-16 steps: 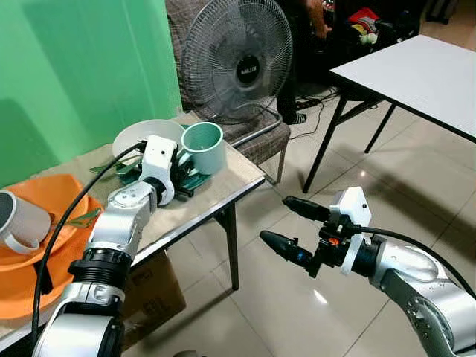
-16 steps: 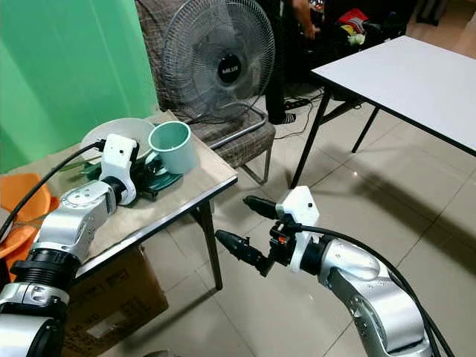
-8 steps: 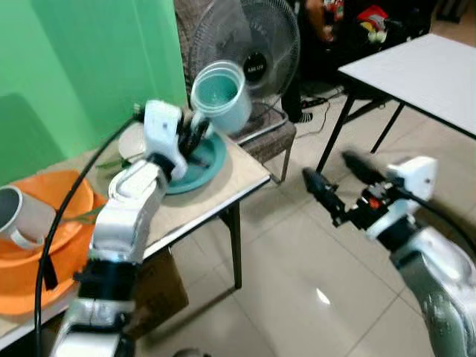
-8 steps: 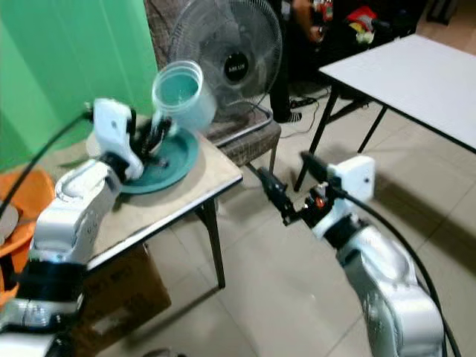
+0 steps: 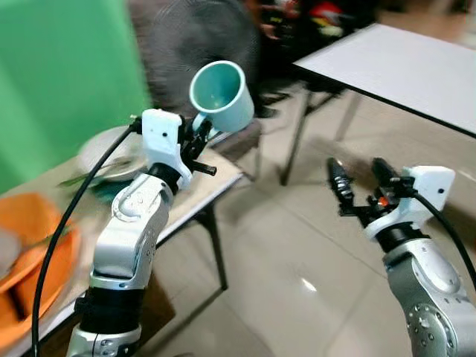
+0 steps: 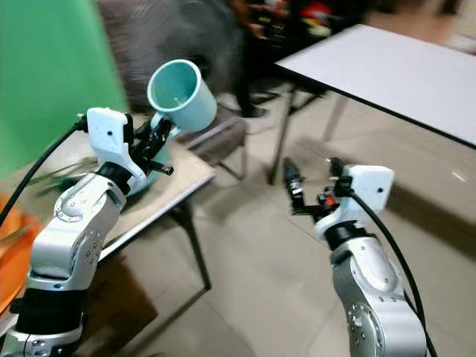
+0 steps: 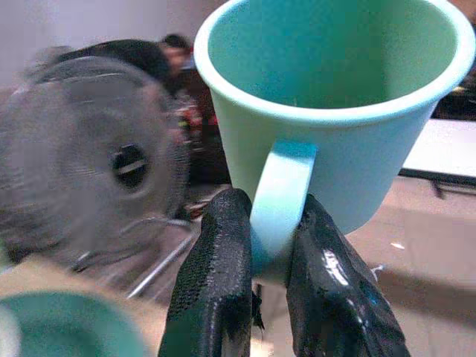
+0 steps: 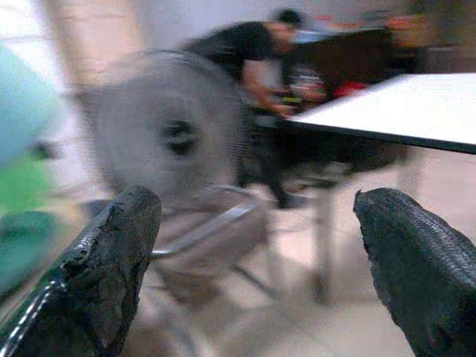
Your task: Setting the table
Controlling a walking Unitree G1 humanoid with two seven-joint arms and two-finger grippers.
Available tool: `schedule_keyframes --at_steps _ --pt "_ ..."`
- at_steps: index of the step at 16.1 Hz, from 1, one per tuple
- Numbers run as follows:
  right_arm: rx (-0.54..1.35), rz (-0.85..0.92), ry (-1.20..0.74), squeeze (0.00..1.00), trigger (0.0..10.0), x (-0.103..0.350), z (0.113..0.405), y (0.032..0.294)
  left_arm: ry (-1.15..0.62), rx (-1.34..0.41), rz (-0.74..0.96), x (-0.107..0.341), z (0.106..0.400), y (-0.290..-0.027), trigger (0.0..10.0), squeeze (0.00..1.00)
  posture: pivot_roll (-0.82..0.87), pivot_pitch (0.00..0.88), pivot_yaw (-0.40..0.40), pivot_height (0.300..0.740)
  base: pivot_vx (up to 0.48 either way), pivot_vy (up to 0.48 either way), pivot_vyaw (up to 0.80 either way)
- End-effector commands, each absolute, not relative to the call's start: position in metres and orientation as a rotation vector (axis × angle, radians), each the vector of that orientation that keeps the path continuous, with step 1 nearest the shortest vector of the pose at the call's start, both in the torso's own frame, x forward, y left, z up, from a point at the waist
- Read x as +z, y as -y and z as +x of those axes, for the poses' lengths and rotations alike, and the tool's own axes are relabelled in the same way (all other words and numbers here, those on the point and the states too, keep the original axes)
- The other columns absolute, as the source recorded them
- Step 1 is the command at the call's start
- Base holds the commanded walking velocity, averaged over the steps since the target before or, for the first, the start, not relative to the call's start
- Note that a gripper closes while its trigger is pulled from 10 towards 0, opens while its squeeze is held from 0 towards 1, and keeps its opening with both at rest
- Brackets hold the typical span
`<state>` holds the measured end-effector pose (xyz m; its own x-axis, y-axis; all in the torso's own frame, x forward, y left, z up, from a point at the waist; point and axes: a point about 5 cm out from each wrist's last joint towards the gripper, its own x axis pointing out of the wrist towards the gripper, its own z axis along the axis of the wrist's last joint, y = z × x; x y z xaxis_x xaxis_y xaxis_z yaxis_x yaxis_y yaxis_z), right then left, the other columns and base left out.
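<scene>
Side table [image 5: 199, 181] at left, plates [image 5: 104, 151] on it, fan [image 5: 195, 41] behind, white table [image 5: 401, 71] at right.

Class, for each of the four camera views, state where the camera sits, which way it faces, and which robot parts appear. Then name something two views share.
Left eye: on the head, facing forward and down; left gripper raising the teal mug, right gripper over the floor.
Right eye: beside it, same scene.
Left wrist: along its fingers, clamped on the mug handle.
Right wrist: along its spread fingers, toward the fan.
Shared: both wrist views show the fan and the white table.
</scene>
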<state>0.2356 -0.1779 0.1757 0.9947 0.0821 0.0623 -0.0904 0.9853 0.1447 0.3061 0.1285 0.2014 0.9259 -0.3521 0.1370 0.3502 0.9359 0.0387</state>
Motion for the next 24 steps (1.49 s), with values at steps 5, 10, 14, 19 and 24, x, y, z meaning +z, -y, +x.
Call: schedule_keyframes --at_steps 5,10,14,19,24 --pt "-0.091 0.197 0.078 0.0 10.0 0.174 0.239 0.193 0.098 -0.257 0.082 0.196 0.307 -0.14 10.0 0.0 -0.03 0.0 0.043 0.74 0.0 0.0 -0.79" --pt "-0.06 0.113 -0.025 0.0 10.0 0.159 0.24 0.19 0.065 -0.261 0.108 0.189 0.31 -0.138 10.0 0.0 -0.04 0.0 0.042 0.74 0.0 0.0 -0.45" --pt "-0.054 0.128 -0.034 0.0 10.0 0.158 0.241 0.189 0.057 -0.279 0.105 0.186 0.309 -0.135 10.0 0.0 -0.04 0.0 0.036 0.74 0.206 0.0 -0.72" --pt "-0.07 0.109 0.003 0.0 10.0 0.165 0.242 0.193 0.056 -0.301 0.122 0.186 0.313 -0.132 10.0 0.0 -0.05 0.0 0.046 0.74 0.298 0.0 -0.71" --pt "-0.088 0.092 0.017 0.0 10.0 0.167 0.243 0.195 0.025 -0.3 0.109 0.183 0.314 -0.135 10.0 0.0 -0.05 0.0 0.051 0.74 0.3 0.0 -0.1"
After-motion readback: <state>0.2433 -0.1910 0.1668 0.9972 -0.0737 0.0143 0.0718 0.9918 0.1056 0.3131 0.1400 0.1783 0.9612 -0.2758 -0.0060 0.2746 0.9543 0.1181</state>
